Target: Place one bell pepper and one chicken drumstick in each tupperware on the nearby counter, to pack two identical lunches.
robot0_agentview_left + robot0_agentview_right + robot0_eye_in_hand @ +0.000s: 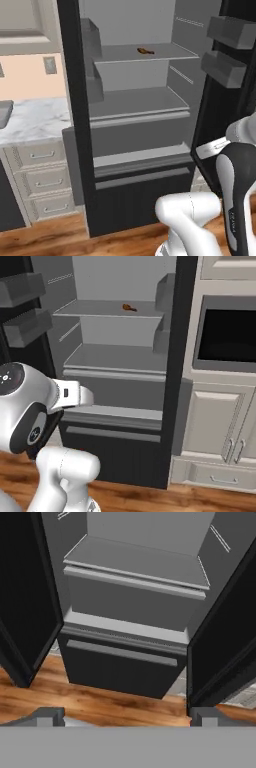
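An open refrigerator (140, 125) stands beside the marble counter (35, 117). The gripper (125, 714) fingers are spread wide and empty, facing the lower drawer (120, 662). One chicken drumstick (145, 50) lies on the top shelf (150, 55), well above the hand. Risk: the rising arm may strike a shelf edge or door bin (227, 67). Count: one drumstick, two shelves.
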Available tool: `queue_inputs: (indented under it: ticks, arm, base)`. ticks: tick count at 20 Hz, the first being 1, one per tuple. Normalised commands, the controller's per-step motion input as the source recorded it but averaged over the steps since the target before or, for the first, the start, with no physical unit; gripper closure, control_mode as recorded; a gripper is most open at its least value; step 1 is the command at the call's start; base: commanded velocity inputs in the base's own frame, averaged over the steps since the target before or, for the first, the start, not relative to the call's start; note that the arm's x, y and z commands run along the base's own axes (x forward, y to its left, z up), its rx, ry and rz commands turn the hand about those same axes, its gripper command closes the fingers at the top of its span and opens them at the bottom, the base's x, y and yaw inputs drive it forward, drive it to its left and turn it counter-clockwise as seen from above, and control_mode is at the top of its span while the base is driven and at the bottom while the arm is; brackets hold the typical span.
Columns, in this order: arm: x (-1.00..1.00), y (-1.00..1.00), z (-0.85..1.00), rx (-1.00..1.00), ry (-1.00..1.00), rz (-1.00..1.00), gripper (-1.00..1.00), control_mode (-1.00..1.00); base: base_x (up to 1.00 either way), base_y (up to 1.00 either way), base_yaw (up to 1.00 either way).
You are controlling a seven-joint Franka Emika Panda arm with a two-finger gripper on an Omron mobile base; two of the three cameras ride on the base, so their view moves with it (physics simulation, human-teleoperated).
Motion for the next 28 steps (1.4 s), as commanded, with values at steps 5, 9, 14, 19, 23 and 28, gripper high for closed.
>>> queue_inputs:
  ticks: [5, 9, 14, 19, 23, 28]
  arm:
    - [0.00, 0.00, 0.00, 0.00, 0.00, 0.00, -1.00, 1.00]
    - [0.00, 0.00, 0.00, 0.00, 0.00, 0.00, -1.00, 1.00]
    - [0.00, 0.00, 0.00, 0.00, 0.00, 0.00, -1.00, 1.00]
    - [0.00, 0.00, 0.00, 0.00, 0.00, 0.00, -1.00, -1.00]
    - [0.02, -0.01, 0.21, 0.00, 0.00, 0.00, -1.00, -1.00]
    - [0.23, 0.00, 0.52, 0.00, -0.07, -0.01, -1.00, -1.00]
  base:
    - [0.90, 0.00, 0.00]
    - [0.95, -0.03, 0.00]
    - [0.68, -0.07, 0.00]
    - [0.24, -0.06, 0.00]
    - [0.00, 0.00, 0.00]
    - [0.00, 0.00, 0.00]
